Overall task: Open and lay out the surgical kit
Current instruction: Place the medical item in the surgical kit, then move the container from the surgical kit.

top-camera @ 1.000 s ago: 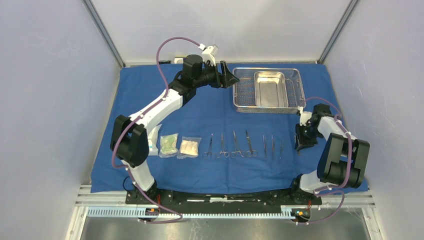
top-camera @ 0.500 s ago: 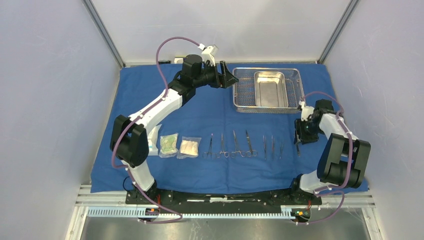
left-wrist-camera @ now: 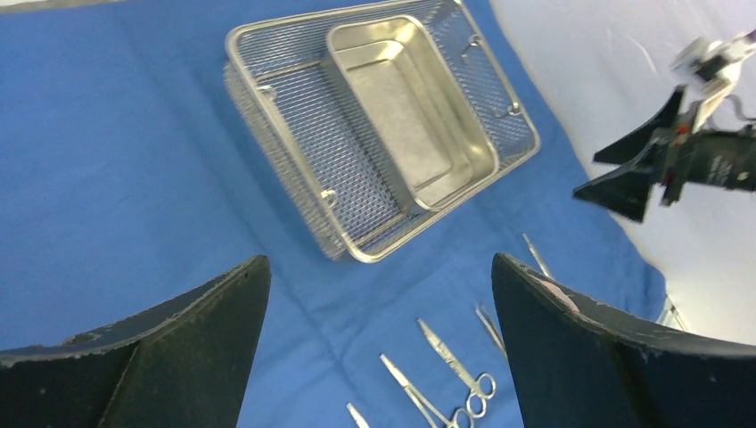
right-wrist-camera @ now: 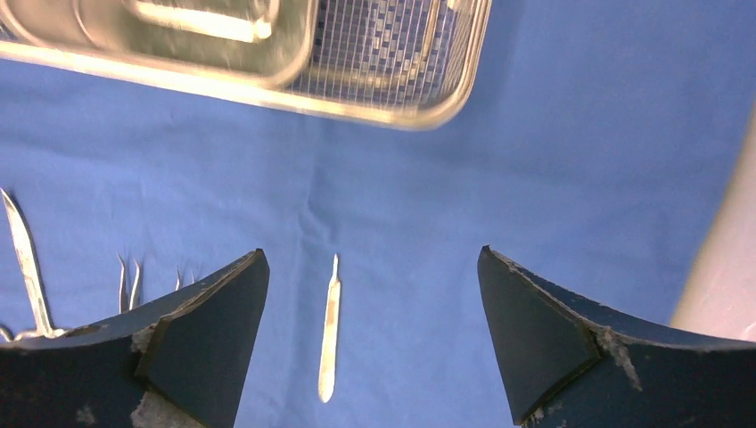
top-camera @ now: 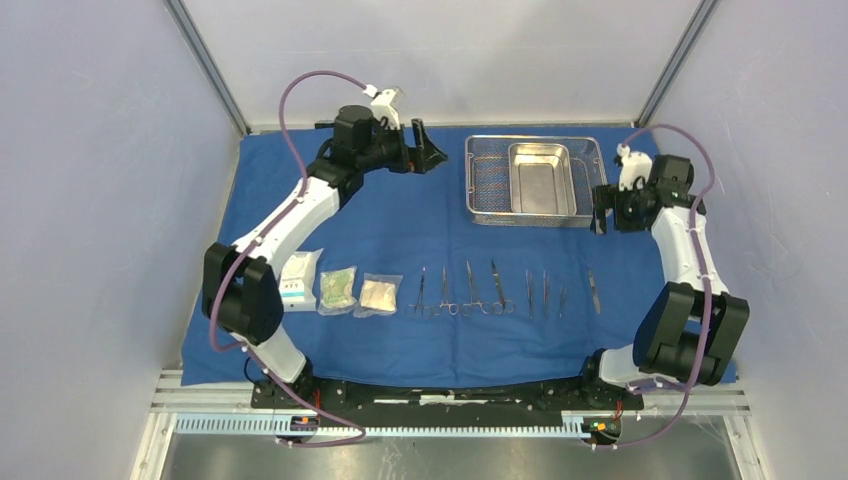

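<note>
A blue cloth wrap (top-camera: 400, 230) lies spread flat over the surface. At its far right sits a steel mesh tray (top-camera: 486, 185) with an inner pan (top-camera: 540, 185) inside. Along the near edge lie three clear packets (top-camera: 338, 291), then a row of slim metal instruments (top-camera: 468, 290). The left end effector (left-wrist-camera: 379, 260) and right end effector (right-wrist-camera: 372, 252) hover on either side of the tray, both released and gripping nothing.

We look down past the left gripper (left-wrist-camera: 379, 260), its two dark fingers (left-wrist-camera: 169, 357) spread wide at the bottom corners with nothing between them. Beyond, on blue cloth (left-wrist-camera: 116, 160), sits a steel mesh tray (left-wrist-camera: 299, 125) with a pan (left-wrist-camera: 401, 107) inside. Slim instruments (left-wrist-camera: 455, 366) lie on the cloth nearer us, and the right gripper (left-wrist-camera: 586, 176) hangs at the right edge.
</note>
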Motion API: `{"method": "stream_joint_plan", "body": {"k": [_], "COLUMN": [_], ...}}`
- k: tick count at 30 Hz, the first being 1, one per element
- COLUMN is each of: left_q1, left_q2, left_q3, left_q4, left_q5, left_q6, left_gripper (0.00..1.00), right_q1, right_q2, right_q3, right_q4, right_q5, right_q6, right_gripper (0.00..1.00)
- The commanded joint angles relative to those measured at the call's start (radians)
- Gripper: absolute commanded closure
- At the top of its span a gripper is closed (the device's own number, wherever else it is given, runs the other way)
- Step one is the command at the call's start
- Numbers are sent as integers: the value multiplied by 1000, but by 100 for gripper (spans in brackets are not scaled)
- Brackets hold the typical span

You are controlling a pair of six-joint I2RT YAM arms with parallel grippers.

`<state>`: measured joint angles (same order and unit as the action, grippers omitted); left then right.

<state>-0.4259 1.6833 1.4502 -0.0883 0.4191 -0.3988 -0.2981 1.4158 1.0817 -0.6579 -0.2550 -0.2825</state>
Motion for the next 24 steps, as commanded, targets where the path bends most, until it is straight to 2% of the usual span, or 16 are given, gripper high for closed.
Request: {"method": "stream_joint_plan", "body": {"k": [1,8,14,18,24], "left_q1": [67,142,186,214,236], "left_q2": [-130,-177,-155,-138,-110], "left_q3": [-65,-77,-74,-66,-47], "left_q4": [-29,-189,-286,-327,-371], "left_q5": [-26,-81,-51,-17,-4], "left_q6": [125,290,363,396,436], "left_gripper": [0,0,0,0,0], "right_q1": [42,192,330,364,356], "right_q2": [38,199,379,487,603], "right_q3": [115,321,504,569,629], "right_q4": [124,221,241,252,292], "right_q5": [-22,17,66,115,249], "right_q6": [2,-17,-68,-75,-80], "right_gripper": [3,2,2,2,8]}}
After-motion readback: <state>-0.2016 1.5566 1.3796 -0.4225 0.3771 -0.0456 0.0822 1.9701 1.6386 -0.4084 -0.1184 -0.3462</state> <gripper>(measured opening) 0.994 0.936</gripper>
